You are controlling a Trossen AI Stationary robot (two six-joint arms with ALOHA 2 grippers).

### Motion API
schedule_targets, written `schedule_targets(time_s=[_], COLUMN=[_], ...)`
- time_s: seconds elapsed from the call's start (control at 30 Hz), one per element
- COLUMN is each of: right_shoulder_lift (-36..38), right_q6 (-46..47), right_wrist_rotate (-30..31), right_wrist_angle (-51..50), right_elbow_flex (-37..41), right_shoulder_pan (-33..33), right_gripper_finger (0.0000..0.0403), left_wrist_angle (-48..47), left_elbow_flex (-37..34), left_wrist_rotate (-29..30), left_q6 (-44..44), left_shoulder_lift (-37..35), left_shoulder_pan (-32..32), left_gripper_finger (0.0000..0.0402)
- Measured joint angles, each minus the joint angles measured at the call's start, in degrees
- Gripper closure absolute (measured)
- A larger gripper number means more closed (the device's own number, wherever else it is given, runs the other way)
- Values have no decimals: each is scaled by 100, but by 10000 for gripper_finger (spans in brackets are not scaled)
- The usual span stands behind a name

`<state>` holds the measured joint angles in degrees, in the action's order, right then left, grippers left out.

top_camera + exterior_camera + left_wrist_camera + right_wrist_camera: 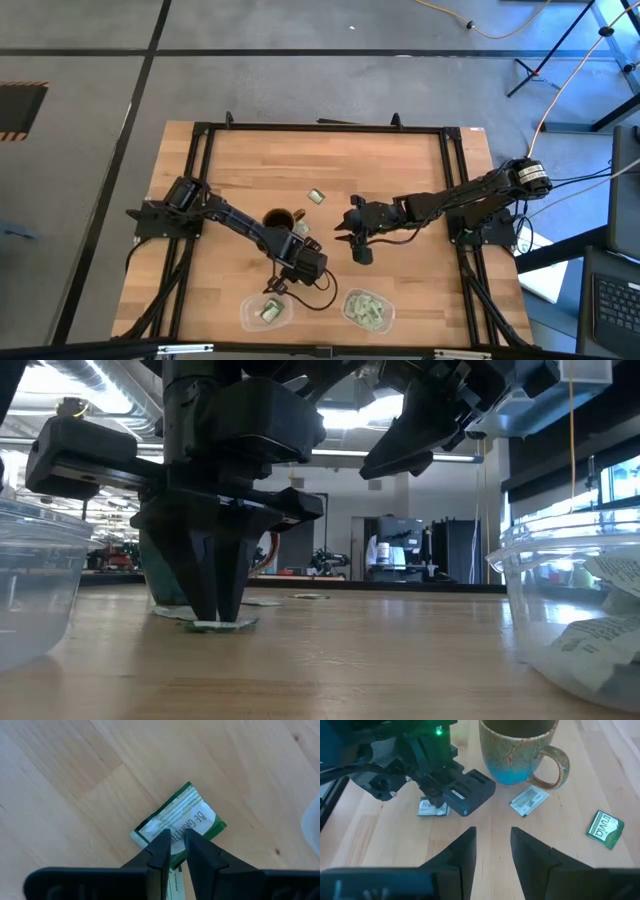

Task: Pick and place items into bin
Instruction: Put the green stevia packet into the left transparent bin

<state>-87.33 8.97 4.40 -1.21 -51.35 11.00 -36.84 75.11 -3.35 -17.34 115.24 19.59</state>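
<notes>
Grey floor [90, 90] (black seams), orange cable [500, 30]

My wooden table [240, 165] carries a brown mug [280, 219], scattered green-white packets [316, 196], and two clear bins [368, 310].

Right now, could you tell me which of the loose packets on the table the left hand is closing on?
The packet between the mug and the bins, directly under the left hand; its fingertips straddle it, unlike the others lying clear.
</notes>
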Motion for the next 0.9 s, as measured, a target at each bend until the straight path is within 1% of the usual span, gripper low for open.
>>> schedule_targets(time_s=[0.1, 0.2, 0.37, 0.6, 0.8, 0.9], right_shoulder_lift=[0, 0, 0, 0, 0, 0], right_q6=[-4, -7, -13, -15, -17, -28], right_wrist_rotate=[0, 0, 0, 0, 0, 0], right_wrist_angle=[2, 0, 0, -21, -48, -49], right_elbow_flex=[0, 0, 0, 0, 0, 0], right_shoulder_pan=[0, 0, 2, 2, 1, 1], right_gripper_finger=[279, 279, 279, 279, 279, 279], left_wrist_angle=[-2, 0, 99, 155, 126, -152], left_elbow_flex=[-2, -8, -95, -159, -143, 64], left_wrist_rotate=[-1, -5, -231, -254, -226, -176], left_q6=[27, 131, 367, 367, 365, 433], left_shoulder_lift=[2, 4, 4, 0, -44, -55], left_shoulder_pan=[0, -4, -88, -107, -103, -89], left_gripper_finger=[337, 337, 358, 396, 397, 399])
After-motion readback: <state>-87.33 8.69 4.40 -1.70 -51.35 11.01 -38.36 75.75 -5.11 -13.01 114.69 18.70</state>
